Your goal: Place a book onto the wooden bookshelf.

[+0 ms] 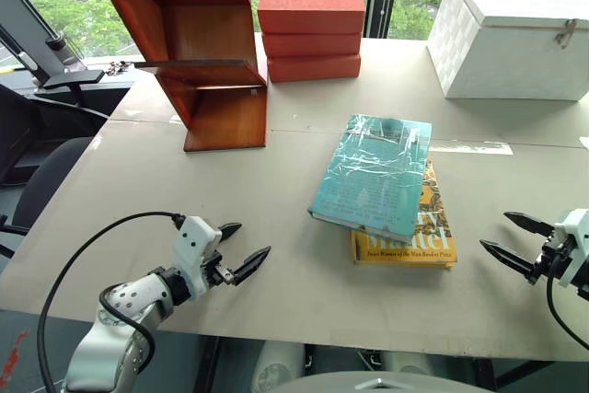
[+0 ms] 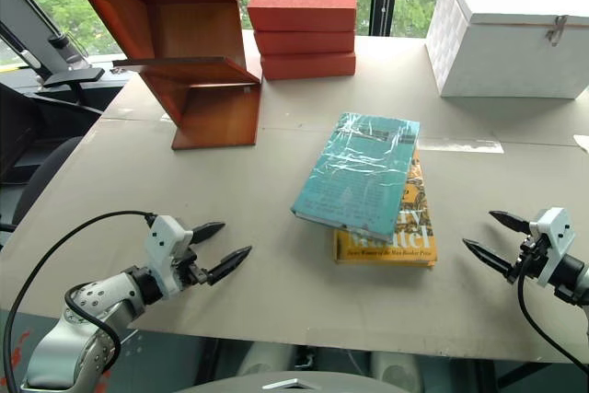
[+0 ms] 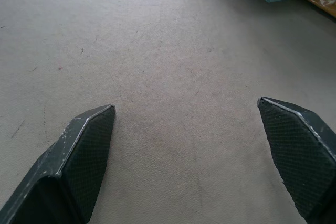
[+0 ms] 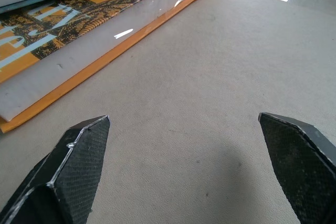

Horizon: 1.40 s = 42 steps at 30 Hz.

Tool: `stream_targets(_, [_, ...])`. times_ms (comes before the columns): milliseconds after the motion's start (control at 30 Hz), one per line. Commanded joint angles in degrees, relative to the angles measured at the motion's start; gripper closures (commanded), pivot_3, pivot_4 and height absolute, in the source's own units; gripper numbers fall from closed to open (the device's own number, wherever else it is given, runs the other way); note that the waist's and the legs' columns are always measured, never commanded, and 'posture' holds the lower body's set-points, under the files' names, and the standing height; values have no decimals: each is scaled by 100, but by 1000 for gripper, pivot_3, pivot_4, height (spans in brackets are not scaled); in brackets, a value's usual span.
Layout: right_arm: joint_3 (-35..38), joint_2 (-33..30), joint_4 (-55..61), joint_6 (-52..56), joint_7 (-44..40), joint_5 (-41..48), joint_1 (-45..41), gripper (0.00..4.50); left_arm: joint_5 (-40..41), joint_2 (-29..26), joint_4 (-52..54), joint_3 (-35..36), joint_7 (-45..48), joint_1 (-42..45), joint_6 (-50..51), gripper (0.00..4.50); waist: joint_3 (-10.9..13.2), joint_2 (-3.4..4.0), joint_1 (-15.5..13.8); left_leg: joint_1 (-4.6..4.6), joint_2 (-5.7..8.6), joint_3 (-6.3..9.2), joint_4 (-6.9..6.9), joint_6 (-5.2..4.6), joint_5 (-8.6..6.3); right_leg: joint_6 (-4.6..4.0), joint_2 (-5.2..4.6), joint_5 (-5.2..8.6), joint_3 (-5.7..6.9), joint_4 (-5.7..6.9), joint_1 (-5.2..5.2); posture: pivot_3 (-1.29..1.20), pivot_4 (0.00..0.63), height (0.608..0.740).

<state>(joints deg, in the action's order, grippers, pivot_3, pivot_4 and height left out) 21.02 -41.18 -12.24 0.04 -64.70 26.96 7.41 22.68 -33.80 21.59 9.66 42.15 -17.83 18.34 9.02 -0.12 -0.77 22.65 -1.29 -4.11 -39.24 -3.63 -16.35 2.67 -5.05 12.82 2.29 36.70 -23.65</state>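
Book, teal hardcover in crinkled clear wrap, lies flat mid-table, stacked crookedly on a yellow book whose near edge and right side stick out from under it. Wrap is shiny and catches the window light; judged slippery under the black fingers, and it may slide or bunch rather than grip. Boards look stiff, so the book should hold its shape when lifted by one edge; moderate weight, not fragile. Best hold, by my reading: the near left corner, which overhangs the yellow book and leaves a gap above the table, so a finger could get beneath; pinching across the thickness there, or squeezing the two long edges between both grippers. Risk of dragging the yellow book along if the lower finger goes too deep. Left gripper hovers low over the table near the front edge, fingers spread wide, nothing between them, well apart from the book and pointing toward it. Right gripper sits near the front right, likewise spread and empty, aimed at the yellow book's side. Bookshelf, reddish-brown and glossy, stands at the far left of the table, its lower boards bare, some books showing at the upper right edge. Beside it, a stack of red boxes; far right, a white box. Task not started: book not yet touched.
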Motion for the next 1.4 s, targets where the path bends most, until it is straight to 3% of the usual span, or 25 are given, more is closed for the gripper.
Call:
stream_targets(33, [74, -33, 125, -40, -60, 62, -21, 0, 1, -135, -186, 126, 96, 132, -14, 25, 0, 0, -2, 0, 0, 0, 0, 0, 0, 0, 0, 0, 0, 0, 0, 0, 150, 718])
stream_targets(900, [302, -30, 514, -118, -328, 441, 209, 0, 142, -197, -705, -51, 732, 998, -60, 25, 5, -6, -23, 10, 0, 4, 0, 0, 0, 0, -6, 0, 8, -6, -1, 0, 150, 718])
stream_targets(967, [410, -110, 824, 53, -504, 695, 368, 0, 301, -220, -791, -117, 770, 1313, 372, 25, 5, -6, -36, 10, 1, 5, -1, 0, 0, 0, -6, 0, 10, -5, -1, 0, 150, 718])
stream_targets(1100, [727, -378, 1696, 707, -774, 1371, 748, 0, 1474, -222, -1206, -121, 1178, 2398, 1933, 25, 9, -8, -33, 13, 1, 9, -3, -1, 0, 1, -5, -1, 15, -1, -1, 0, 150, 718])
stream_targets(1200, [865, -506, 2158, 1115, -758, 1690, 870, 0, 1748, -239, -1813, -366, 1445, 3177, 2762, 25, 8, -14, -6, 11, 1, 11, -7, 0, 1, 3, 7, -1, 33, 3, 2, 0, 150, 718])
stream_targets(1300, [922, -551, 2551, 1395, -646, 1867, 869, 0, 2166, 53, -2947, -478, 1484, 4295, 4028, 25, 13, -23, -1, 8, 3, 5, -7, 0, 1, 21, 39, -9, 29, 3, 4, 0, 150, 718])
stream_targets(1400, [894, -503, 2862, 1512, -488, 1883, 836, 0, 2082, 294, -4137, -715, 1699, 5158, 4572, 25, 24, -40, -34, 13, 5, 12, -16, 0, 2, 33, 49, -14, 33, 6, 5, 0, 150, 718])
